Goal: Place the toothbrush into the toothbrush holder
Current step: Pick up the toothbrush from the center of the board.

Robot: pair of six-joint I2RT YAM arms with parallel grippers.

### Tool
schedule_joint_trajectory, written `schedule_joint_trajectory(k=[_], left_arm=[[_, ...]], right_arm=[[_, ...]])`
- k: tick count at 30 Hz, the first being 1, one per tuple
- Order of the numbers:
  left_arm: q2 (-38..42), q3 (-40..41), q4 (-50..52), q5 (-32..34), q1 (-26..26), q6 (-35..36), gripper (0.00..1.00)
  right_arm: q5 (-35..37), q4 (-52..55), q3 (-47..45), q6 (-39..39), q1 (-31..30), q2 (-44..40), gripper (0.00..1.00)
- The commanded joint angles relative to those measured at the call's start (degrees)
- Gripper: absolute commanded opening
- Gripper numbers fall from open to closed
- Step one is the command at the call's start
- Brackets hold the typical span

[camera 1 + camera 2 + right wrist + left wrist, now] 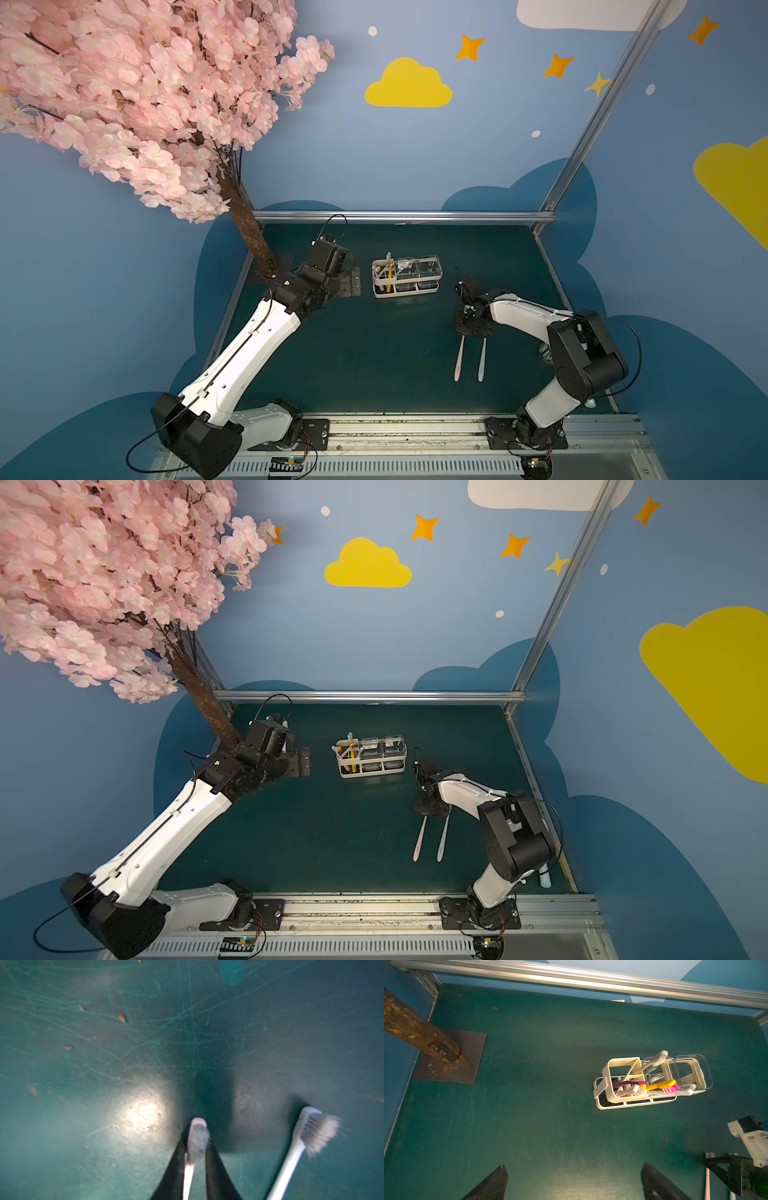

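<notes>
We see the pink toothbrush (197, 1140) lying on the green counter (374, 353) between the right fingers (174, 1172), which clamp it on both sides at the base of its bristled head; its handle runs back behind them. Just outside those fingers, not touching them, lies a white toothbrush (291, 1157), nearly parallel to the pink one. The toothbrush holder (407, 294) stands upright, well apart from the right fingers, with several brushes (660, 1084) leaning in its divided end and two clear cups (683, 1064) filling the rest. We find the left fingers (494, 1186) spread wide and holding nothing, with the holder well ahead of them and off to one side
</notes>
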State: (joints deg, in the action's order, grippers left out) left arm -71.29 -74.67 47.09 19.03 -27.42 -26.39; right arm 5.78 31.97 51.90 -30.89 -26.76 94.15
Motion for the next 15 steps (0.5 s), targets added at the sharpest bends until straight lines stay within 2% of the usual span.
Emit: schedule_joint_trajectory(k=[1,10,15], left_arm=[[-0.3,0.1,0.5,-0.5,0.3,-0.3,1.0],[-0.8,0.2,0.4,-0.8,0.4,-0.2,1.0],[-1.0,0.4,-0.2,-2.5,0.5,0.1,1.0]], right_arm=[[-0.3,-1.5,-1.2,-0.4,0.2,2.4,0.13],[-1.6,-2.2,-0.6,-0.1,0.3,2.8,0.02],[-3.4,-3.7,0.2,0.8,0.2,0.2,0.0]])
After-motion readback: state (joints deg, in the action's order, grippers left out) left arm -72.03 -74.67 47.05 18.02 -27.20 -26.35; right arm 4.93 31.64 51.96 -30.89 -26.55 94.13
